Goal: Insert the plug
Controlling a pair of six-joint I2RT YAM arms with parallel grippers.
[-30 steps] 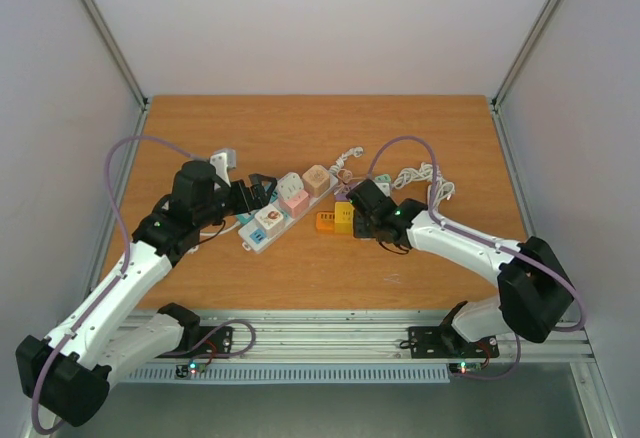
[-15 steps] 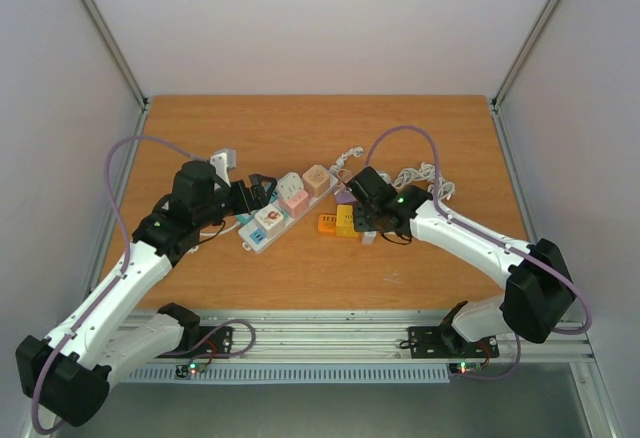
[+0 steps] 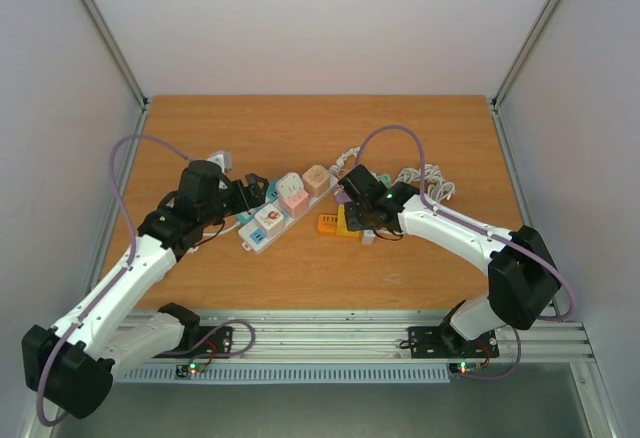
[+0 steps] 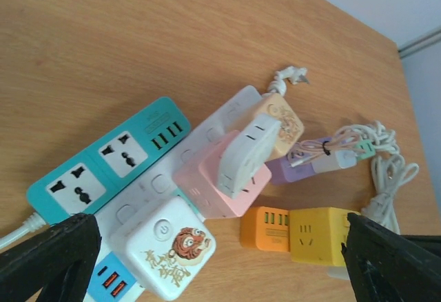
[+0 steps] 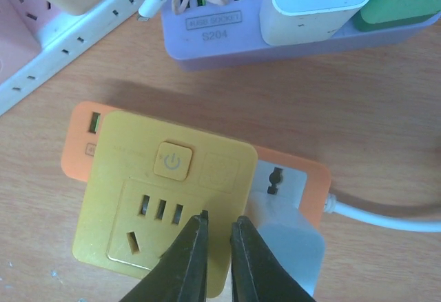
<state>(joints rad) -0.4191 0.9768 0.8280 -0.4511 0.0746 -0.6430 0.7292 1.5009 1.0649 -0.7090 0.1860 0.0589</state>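
Note:
An orange power strip (image 5: 313, 178) lies on the table with a yellow cube adapter (image 5: 158, 198) seated on it. A whitish plug (image 5: 286, 243) stands on the strip right beside the cube. My right gripper (image 5: 220, 220) hovers over the cube's right edge, shut, with nothing between its fingertips. From above, the right gripper (image 3: 360, 216) covers part of the yellow cube (image 3: 344, 221). My left gripper (image 4: 220, 257) is open wide above the white strip, with a tiger-printed white cube (image 4: 163, 247) below it.
On the long white strip (image 3: 262, 228) sit a pink cube (image 4: 207, 181) carrying a white plug (image 4: 247, 154) and a beige cube (image 3: 317, 179). A teal strip (image 4: 103, 164) lies beside it. A purple strip (image 5: 289, 40) with chargers and bundled white cables (image 3: 420, 178) lie behind the orange strip.
My right gripper has shifted slightly left over the yellow cube, and the whitish plug shows beside it. The left arm has edged slightly right.

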